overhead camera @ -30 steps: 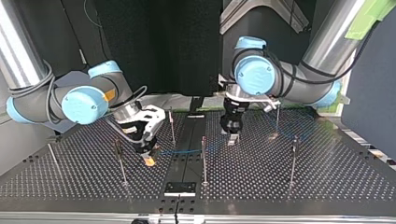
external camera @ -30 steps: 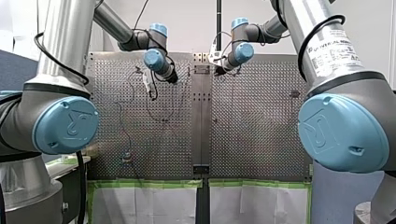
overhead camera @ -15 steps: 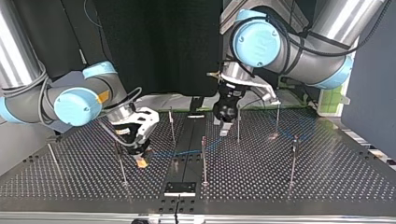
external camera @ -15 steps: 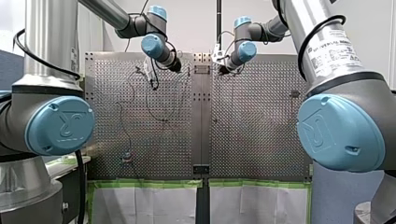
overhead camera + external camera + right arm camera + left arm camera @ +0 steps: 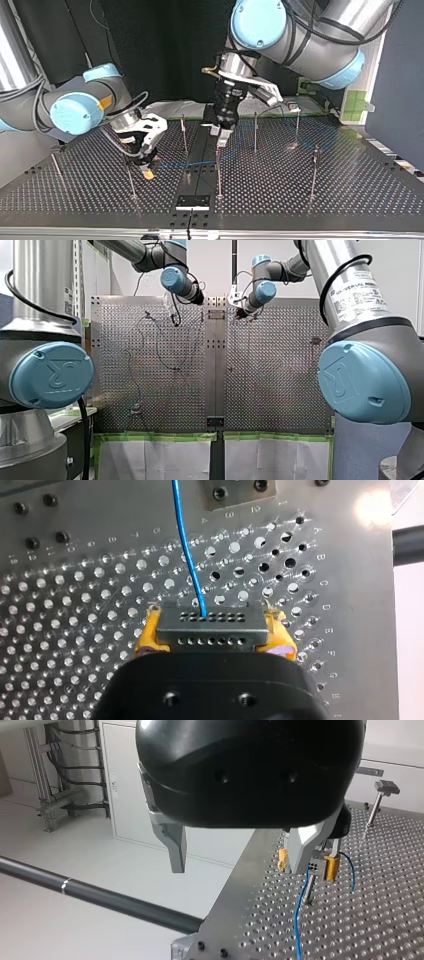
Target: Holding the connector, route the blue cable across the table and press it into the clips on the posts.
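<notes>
**Front view:** The perforated metal surface point(image 5: 165, 390) fills the middle. My left arm comes in from ten o'clock. My left tool point(image 5: 174, 316) hangs over the far part of the surface, at about eleven o'clock from its centre. My right arm comes in from two o'clock. My right tool point(image 5: 235, 299) is at about twelve o'clock, over the far edge. Both are too small here to tell how their fingers stand.

**Top view:** My right tool, with yellow pads, sits low over the surface at about eight o'clock from its centre. The blue cable point(image 5: 197, 163) runs from it toward three o'clock, past a thin upright post point(image 5: 218, 170). My left tool, which is black, hangs at twelve o'clock from that post, above the cable. More posts stand around the surface.

**Left wrist view:** My left tool's metal fingers point(image 5: 175, 851) are spread wide with nothing between them. Just beyond one finger, my right tool's yellow pads clamp the connector point(image 5: 315, 865). The blue cable drops from the connector onto the surface.

**Right wrist view:** My right tool's yellow pads grip the grey connector by its two ends. The blue cable leaves the middle of the connector's face and runs straight ahead over the surface.
</notes>
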### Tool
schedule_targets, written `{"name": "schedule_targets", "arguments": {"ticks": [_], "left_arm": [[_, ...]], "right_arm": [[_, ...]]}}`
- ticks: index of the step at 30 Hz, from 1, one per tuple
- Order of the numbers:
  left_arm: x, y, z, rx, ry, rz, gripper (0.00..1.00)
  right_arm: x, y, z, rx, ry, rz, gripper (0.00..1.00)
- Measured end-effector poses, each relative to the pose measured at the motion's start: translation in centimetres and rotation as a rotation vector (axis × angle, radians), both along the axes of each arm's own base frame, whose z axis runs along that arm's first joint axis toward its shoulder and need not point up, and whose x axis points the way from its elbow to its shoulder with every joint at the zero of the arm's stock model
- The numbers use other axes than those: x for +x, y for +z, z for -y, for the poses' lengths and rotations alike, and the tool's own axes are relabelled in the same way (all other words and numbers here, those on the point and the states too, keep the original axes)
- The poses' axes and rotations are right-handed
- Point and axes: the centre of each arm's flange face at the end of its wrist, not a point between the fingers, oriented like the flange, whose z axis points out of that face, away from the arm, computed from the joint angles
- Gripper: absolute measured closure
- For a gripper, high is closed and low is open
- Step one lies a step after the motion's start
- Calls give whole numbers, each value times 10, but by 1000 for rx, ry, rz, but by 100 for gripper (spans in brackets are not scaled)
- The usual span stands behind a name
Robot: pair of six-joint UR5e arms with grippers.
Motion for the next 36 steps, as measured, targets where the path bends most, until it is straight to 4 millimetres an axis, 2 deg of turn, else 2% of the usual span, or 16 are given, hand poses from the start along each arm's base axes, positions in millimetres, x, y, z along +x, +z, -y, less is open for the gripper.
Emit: {"name": "schedule_targets", "arguments": {"ticks": [7, 21, 27, 36], "left_arm": [[0, -5, 26, 21, 1, -12, 0], [-4, -34, 89, 56, -41, -54, 0], [14, -44, 90, 67, -4, -72, 0], [29, -35, 79, 56, 45, -59, 0]], "right_arm": [[-6, 7, -3, -5, -16, -5, 100], [-15, -1, -2, 6, -40, -25, 100], [-15, 0, -2, 6, -41, -25, 100], [-15, -1, -2, 5, -41, -25, 100]]}}
